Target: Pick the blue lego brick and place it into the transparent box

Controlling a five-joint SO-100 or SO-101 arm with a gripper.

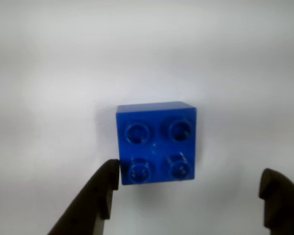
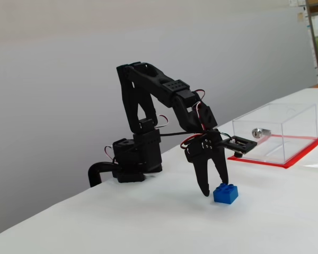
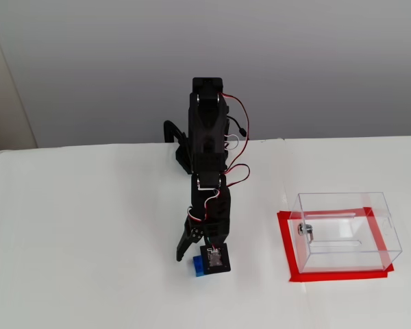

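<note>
A small robot arm (image 2: 159, 100) built entirely of matte black plastic segments, boxy at the base (image 2: 135, 159) and slimmer toward the tip. Thin red and white cables (image 3: 233, 116) loop loosely between its joints, near the centre of both fixed views. Its hand (image 2: 216, 186) ends in two long, tapering black fingers (image 1: 90, 200), dark and blunt-tipped along the wrist view's bottom edge.

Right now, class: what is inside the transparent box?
Inside the transparent box sits nothing; the small silver metal cylinder is a lock on its left wall in that fixed view. Nothing else shows through the clear walls. The blue lego brick is outside, on the table by the open gripper.
</note>
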